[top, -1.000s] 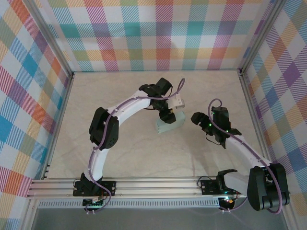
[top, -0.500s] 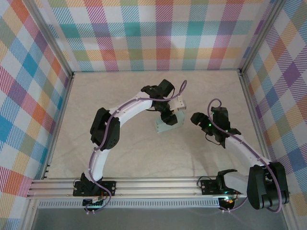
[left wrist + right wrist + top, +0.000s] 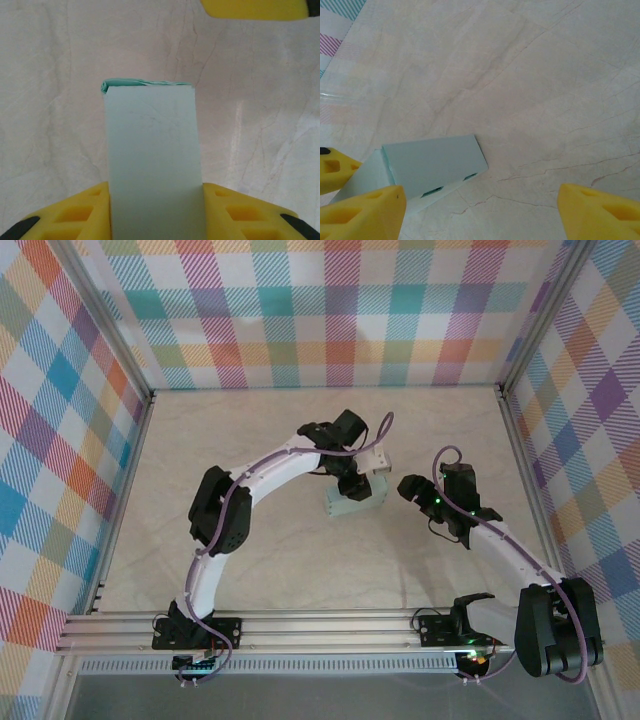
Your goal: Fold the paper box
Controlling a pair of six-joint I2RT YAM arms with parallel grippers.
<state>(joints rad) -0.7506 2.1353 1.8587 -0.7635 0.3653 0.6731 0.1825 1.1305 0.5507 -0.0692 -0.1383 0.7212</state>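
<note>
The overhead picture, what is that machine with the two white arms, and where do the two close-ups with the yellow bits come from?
It is a robot: two white jointed arms bolted at the near edge of a marbled beige table, seen from a fixed camera above. Each close-up comes from a camera on one wrist, and the yellow bits are that arm's own fingers. A small pale mint-teal paper box is near the middle of the table. The left gripper has a finger against each side of it, gripping it. The right gripper is open and holds nothing; the box lies to the lower left in its view.
</note>
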